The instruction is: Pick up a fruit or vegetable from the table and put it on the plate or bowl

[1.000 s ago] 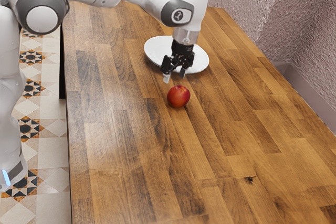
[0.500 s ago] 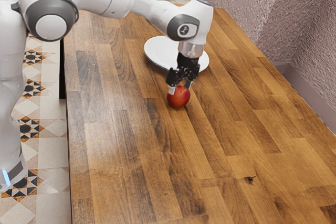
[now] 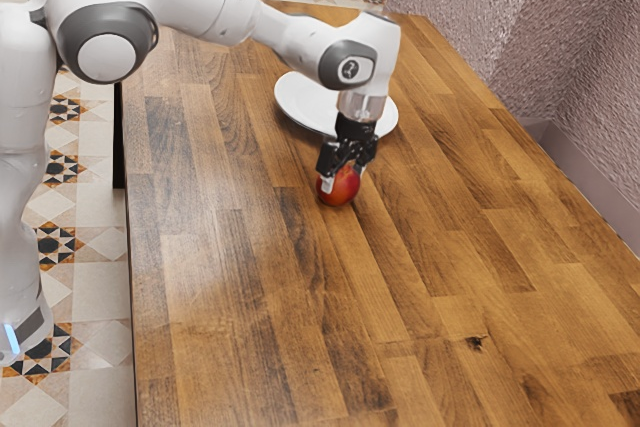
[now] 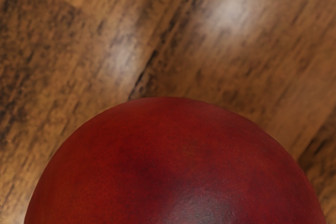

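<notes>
Your gripper (image 3: 342,169) sits low over the red apple (image 3: 340,190), a little above the middle of the exterior frame, with its black body covering the top of the fruit. From these views you cannot tell whether it has clamped the apple or merely stands around it, so treat the grasp as unconfirmed. The apple rests on the wooden table (image 3: 450,277). In the wrist view it swells up from the lower edge (image 4: 178,166), with bare planks beyond it, so it lies directly under the hand and very near the camera.

The relation that matters is straight down: the apple is below the tool, not off to either side, so no sideways correction looks needed. It is round, with no long axis to line up with, so the wrist's turn should matter little.

The white plate (image 3: 300,97) lies just up and slightly left of the gripper in the exterior frame, partly behind the wrist. Once the hold is sure, the carry looks short: lift, then move toward the frame's upper left.
</notes>
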`<state>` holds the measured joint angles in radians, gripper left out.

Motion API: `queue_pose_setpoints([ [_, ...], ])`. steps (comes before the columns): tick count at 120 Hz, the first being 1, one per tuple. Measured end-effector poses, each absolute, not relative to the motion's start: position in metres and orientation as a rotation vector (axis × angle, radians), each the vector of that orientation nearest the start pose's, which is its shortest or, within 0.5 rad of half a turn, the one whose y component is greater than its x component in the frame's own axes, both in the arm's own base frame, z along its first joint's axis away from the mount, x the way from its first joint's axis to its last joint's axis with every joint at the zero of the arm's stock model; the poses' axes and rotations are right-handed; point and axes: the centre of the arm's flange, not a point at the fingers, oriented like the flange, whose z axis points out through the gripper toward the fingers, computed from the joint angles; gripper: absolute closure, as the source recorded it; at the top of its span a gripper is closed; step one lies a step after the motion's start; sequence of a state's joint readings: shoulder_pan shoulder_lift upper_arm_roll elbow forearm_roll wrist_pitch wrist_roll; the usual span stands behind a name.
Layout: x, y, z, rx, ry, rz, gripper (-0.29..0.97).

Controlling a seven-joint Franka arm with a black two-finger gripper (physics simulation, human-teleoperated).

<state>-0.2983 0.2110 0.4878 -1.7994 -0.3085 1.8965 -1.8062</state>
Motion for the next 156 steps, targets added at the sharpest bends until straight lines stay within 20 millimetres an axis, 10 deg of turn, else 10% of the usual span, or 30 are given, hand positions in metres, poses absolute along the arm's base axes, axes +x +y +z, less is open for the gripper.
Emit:
queue_pose_setpoints([
  [34,0.598,0.089,0.424,1.467,2.658,-0.332,0.02],
  [65,0.600,0.074,0.431,1.507,2.616,-0.343,0.54],
  [86,0.592,0.061,0.492,1.592,2.517,-0.224,0.48],
  [102,0.578,0.091,0.542,1.577,2.489,-0.089,0.44],
  [137,0.554,0.206,0.565,1.370,2.615,0.041,0.47],
  [156,0.590,0.242,0.561,1.347,2.654,0.135,0.47],
])
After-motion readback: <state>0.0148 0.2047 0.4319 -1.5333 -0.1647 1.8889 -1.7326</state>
